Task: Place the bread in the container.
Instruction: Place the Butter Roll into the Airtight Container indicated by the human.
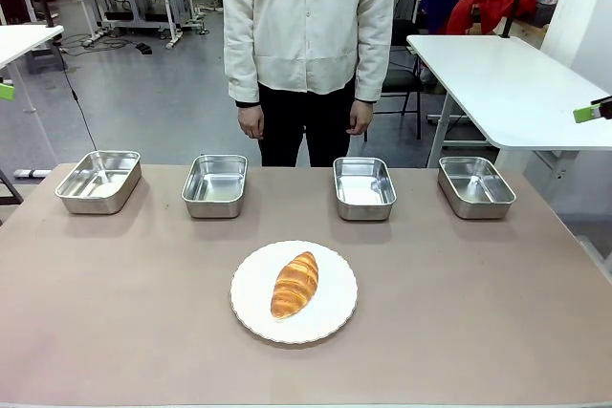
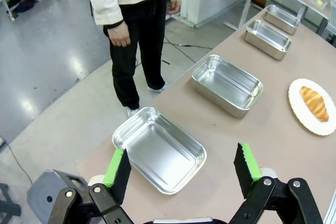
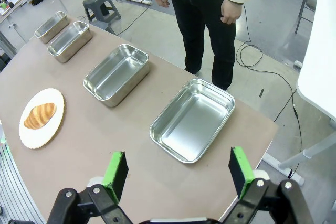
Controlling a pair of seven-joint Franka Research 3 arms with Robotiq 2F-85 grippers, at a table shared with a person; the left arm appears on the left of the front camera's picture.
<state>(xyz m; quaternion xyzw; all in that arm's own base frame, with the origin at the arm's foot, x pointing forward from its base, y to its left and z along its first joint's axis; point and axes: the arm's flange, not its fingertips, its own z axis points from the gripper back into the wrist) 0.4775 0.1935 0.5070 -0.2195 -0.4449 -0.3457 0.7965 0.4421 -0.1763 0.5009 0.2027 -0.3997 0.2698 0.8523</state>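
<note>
The desk (image 1: pixel 115 332) is carrying everything, with the plate (image 1: pixel 330 317) sitting about midway across it, on my half. A person (image 1: pixel 308 26) is standing past the desk's far edge, straight beyond the plate, arms hanging down and not reaching in. Four pans (image 1: pixel 214 185) are lining up in a row beyond the plate, between it and the person. The two middle ones are flanking the plate's line and the outer two are sitting well off to either side. All four are lying empty, and I am not able to tell which one is meant.

My left end effector (image 2: pixel 182 169) is hovering well to the plate's left, jaws spread wide and holding nothing. My right end effector (image 3: pixel 178 169) is hovering well to the plate's right, likewise gaping wide and empty.

The bread (image 1: pixel 295 284) is lying on the plate, not in any pan. Its long axis is running away from me toward the pans, with the far tip leaning to my right. From the left end effector it is lying off to the right, and from the right one off to the left. I am judging neither arm clearly nearer. Whichever goes will be needing its jaws set across the loaf's narrow width.
</note>
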